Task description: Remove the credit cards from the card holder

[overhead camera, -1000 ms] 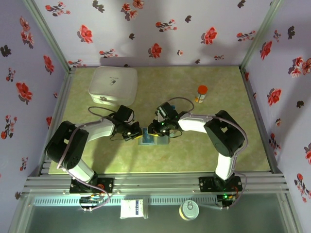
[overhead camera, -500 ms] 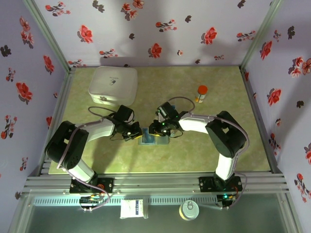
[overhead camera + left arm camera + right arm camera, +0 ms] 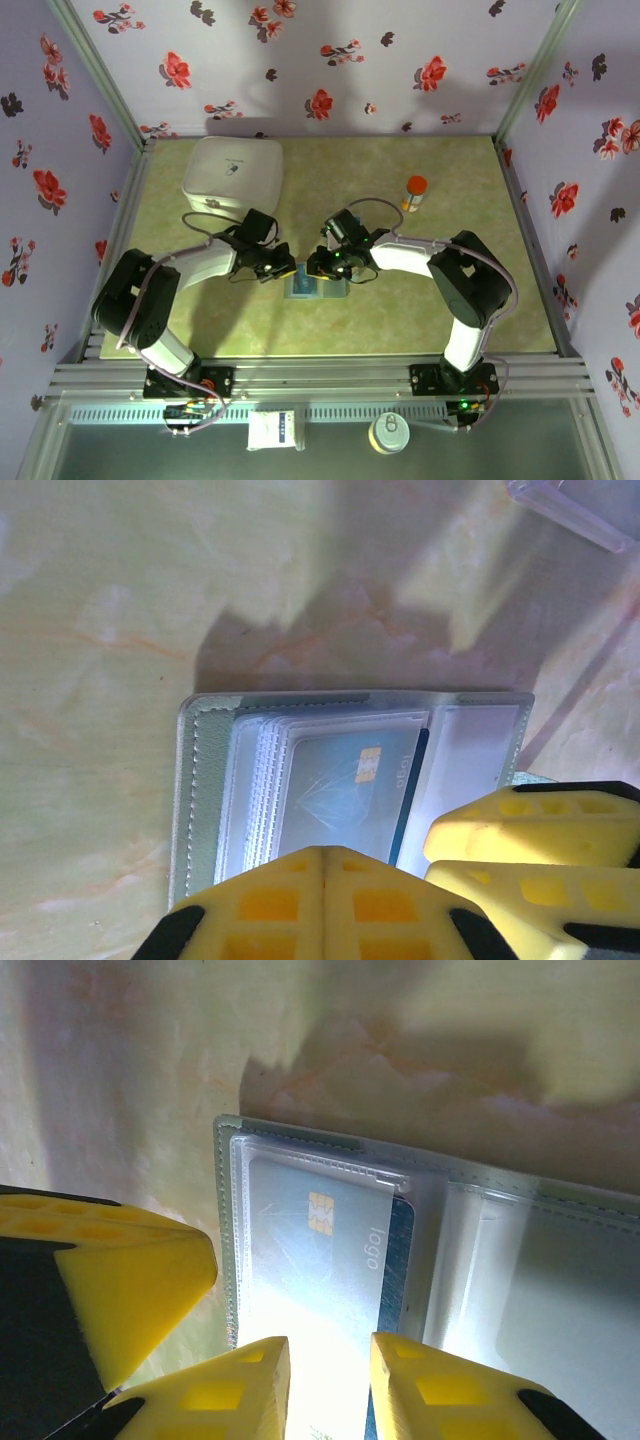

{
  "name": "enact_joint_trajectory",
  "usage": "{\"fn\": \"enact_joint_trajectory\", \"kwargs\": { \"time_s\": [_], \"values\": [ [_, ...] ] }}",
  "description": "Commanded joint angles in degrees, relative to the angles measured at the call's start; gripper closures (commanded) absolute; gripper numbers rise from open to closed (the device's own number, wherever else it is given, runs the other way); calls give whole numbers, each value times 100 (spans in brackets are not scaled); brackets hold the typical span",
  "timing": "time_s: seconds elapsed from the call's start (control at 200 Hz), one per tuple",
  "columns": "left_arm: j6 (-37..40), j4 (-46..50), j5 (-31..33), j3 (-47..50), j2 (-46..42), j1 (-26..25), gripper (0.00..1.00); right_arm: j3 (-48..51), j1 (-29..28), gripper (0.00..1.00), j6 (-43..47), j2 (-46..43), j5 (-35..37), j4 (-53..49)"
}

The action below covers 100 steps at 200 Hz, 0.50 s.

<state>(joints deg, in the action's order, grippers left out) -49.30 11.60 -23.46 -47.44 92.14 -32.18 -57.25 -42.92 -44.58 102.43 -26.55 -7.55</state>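
One blue card (image 3: 345, 780) shows in open card holder (image 3: 205, 780); left hand (image 3: 322, 870) closed, right hand (image 3: 330, 1360) parted.

The desk (image 3: 421, 315) has a pale yellow-green top with a marbled pattern. Four things lie on it. A white rounded-square box (image 3: 232, 176) sits toward 10 o'clock, close to the far left corner. A small orange-capped bottle (image 3: 415, 193) stands upright toward 2 o'clock, well apart from the box. The card holder (image 3: 205, 790) lies opened flat just 6 o'clock of the centre, its clear sleeves facing up, its stitched grey-green cover touching the desk. A clear plastic case is partly hidden by the right gripper.
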Motion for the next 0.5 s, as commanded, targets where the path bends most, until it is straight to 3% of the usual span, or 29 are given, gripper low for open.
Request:
{"fn": "enact_joint_trajectory", "kwargs": {
  "time_s": [0.0, 0.495],
  "values": [
    [130, 72, -114, -100, 211, -7, 100, 27, -41, 72, 45, 33, -22, -27],
    [167, 177, 88, 7, 272, -7, 100, 69, -50, 75, -83, 312, -241, 270]
  ]
}}
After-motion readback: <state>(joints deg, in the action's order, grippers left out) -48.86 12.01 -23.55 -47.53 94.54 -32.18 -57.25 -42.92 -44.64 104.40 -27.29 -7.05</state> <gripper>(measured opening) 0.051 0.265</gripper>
